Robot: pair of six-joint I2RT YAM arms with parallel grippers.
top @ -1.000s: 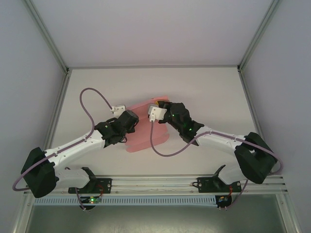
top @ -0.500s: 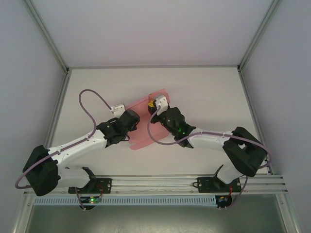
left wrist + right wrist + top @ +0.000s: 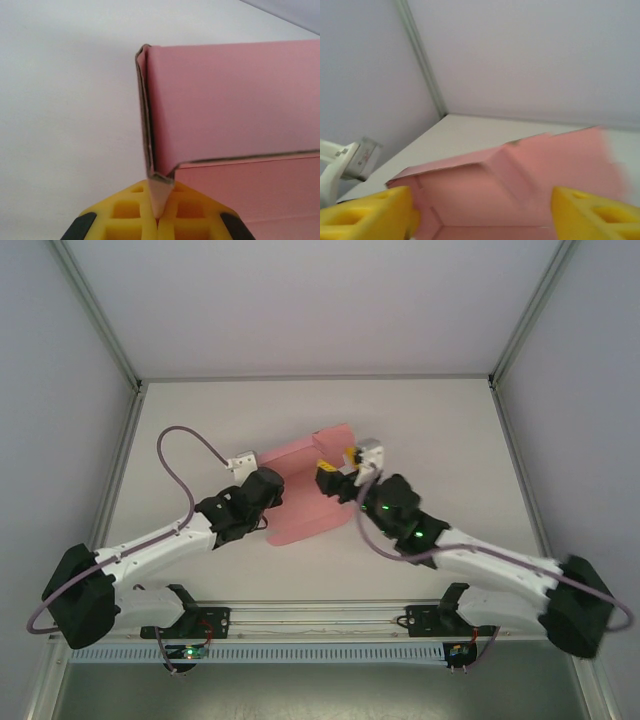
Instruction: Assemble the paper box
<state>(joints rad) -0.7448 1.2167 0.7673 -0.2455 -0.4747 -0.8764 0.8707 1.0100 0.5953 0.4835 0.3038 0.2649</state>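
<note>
Left gripper (image 3: 157,220) fully closed, yellow fingertips (image 3: 125,210) pressed together, pinching a thin upright pink flap at the corner of the paper box (image 3: 235,95); the flap edge runs up from the pinch and a folded panel bends off to the right of it, white table (image 3: 60,75) behind. Right gripper (image 3: 482,215) spread wide, one yellow finger (image 3: 370,210) at the lower left and the other at the lower right, well apart, nothing clamped between them; pink card of the paper box (image 3: 510,185) sits in the gap and beyond it, partly folded with creases and a raised far edge, right side blurred. The left-hand finger is just beside the near corner of the card, cannot tell if it touches. From the top camera the paper box (image 3: 300,510) lies around the middle of the table (image 3: 430,430), between the two arms, left gripper (image 3: 272,498) over its left edge, right gripper (image 3: 337,462) over its far right part, yellow fingers showing. Card looks mostly flat there with one far panel lifted
</note>
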